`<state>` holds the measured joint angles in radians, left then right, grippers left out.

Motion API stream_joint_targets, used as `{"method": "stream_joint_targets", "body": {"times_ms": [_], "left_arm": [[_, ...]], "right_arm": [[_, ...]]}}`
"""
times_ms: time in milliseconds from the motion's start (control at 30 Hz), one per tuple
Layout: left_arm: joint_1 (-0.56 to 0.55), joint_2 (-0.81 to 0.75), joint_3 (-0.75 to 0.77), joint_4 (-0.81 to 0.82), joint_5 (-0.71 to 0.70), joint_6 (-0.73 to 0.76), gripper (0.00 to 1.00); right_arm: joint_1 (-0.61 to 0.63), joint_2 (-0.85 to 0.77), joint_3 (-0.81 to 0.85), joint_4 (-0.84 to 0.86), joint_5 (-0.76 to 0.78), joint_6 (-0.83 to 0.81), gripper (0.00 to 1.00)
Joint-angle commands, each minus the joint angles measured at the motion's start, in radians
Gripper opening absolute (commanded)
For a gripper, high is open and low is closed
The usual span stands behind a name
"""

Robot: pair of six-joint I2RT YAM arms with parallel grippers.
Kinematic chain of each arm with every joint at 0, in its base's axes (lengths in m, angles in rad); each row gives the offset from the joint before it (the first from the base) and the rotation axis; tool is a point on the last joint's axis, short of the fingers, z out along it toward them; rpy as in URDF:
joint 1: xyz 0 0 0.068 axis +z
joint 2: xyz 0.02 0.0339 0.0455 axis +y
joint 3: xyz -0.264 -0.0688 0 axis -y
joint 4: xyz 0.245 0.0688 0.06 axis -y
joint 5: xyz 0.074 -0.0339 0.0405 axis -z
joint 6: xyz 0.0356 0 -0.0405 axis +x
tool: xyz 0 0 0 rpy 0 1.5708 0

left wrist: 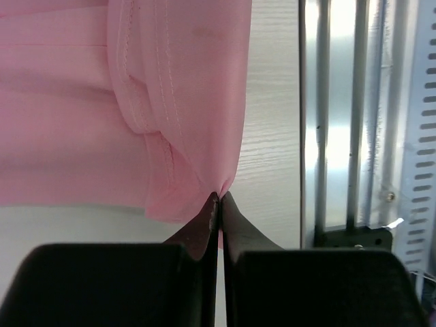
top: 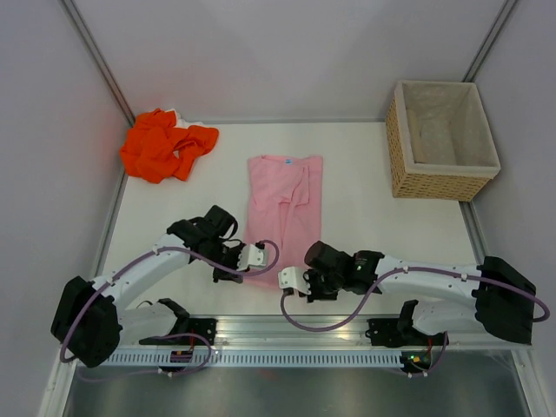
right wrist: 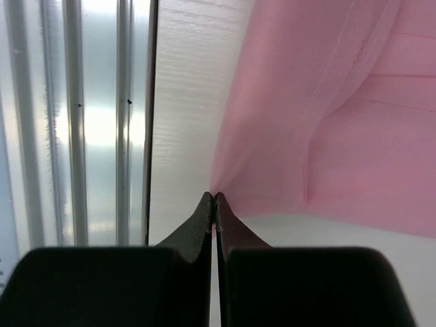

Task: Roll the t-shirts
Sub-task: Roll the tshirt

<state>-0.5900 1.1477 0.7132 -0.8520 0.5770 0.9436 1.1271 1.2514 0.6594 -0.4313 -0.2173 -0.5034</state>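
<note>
The pale pink t-shirt (top: 284, 204) lies folded into a long strip down the middle of the table, its neck at the far end. My left gripper (top: 257, 254) is shut on the strip's near left corner, seen as pinched pink cloth in the left wrist view (left wrist: 220, 194). My right gripper (top: 287, 278) is shut on the near right corner, as the right wrist view (right wrist: 215, 196) shows. The near hem is lifted slightly between the two. The bright orange t-shirt (top: 165, 143) lies crumpled at the far left corner.
A woven wicker basket (top: 441, 139) with pale lining stands at the far right. The metal rail (top: 287, 330) runs along the table's near edge, just behind both grippers. Walls close the table on the left, far and right sides.
</note>
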Motion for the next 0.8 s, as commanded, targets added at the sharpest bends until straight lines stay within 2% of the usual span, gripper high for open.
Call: {"method": "stream_joint_targets", "body": {"times_ms": [0, 167, 367, 767], "left_arm": [[0.045, 0.049, 0.064, -0.137, 0.126, 0.008, 0.02], [0.131, 0.168, 0.149, -0.095, 0.144, 0.007, 0.02], [0.165, 0.295, 0.189, -0.045, 0.109, -0.003, 0.02], [0.203, 0.399, 0.230, 0.111, -0.032, 0.003, 0.02]], "right_arm": [[-0.047, -0.043, 0.031, -0.081, -0.163, -0.027, 0.00], [-0.259, -0.011, 0.045, -0.006, -0.286, -0.001, 0.00], [-0.355, 0.092, 0.089, -0.004, -0.292, 0.037, 0.00], [-0.486, 0.270, 0.181, 0.085, -0.266, 0.129, 0.00]]}}
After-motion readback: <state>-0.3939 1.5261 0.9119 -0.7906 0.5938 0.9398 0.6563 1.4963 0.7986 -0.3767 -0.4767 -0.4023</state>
